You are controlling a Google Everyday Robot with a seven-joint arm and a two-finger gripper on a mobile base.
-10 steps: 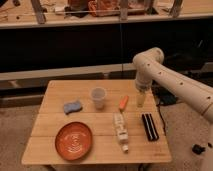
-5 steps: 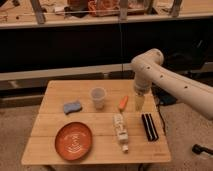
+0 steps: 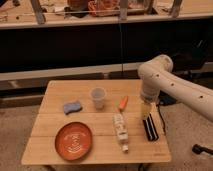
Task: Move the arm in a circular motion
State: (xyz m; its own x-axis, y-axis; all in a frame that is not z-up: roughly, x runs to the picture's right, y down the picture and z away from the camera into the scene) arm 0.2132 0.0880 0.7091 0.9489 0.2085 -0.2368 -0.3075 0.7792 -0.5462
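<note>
On the counter (image 3: pixel 55 92), the orange plate (image 3: pixel 73 141) lies nearest. Past it, the hand (image 3: pixel 145 109) hangs over the black case (image 3: pixel 149 128), contact unclear. The arm (image 3: pixel 172 86) reaches in behind. A low circle could knock the case or the bottle (image 3: pixel 120 131).

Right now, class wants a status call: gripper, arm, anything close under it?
Gripper hangs tip-down over table's right side. Arm reaches in from right, elbow raised. Carrot to its left, dark block beneath; contact unclear.
</note>
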